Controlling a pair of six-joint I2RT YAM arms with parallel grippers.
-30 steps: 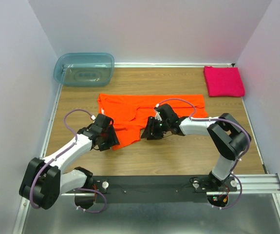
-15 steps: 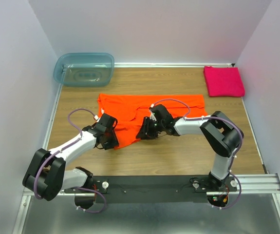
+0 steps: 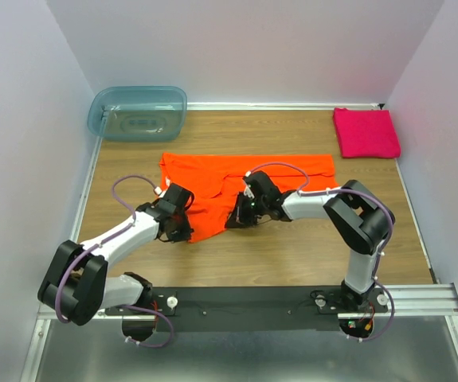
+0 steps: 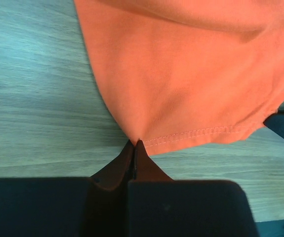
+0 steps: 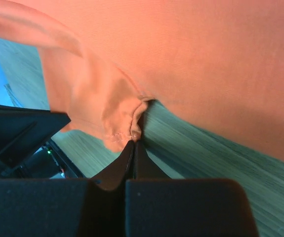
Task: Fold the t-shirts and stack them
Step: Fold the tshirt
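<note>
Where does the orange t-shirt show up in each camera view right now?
Top external: orange t-shirt spread at centre.
Left wrist: fills the upper right; left gripper pinches its corner.
Right wrist: fills the top; right gripper pinches its hem.
Shared landmark: the wooden table under it.

Left arm [image 3: 121, 239], right arm [image 3: 312, 205]: white links, black joints, purple cables [image 3: 121, 185], probably white connectors.
</note>
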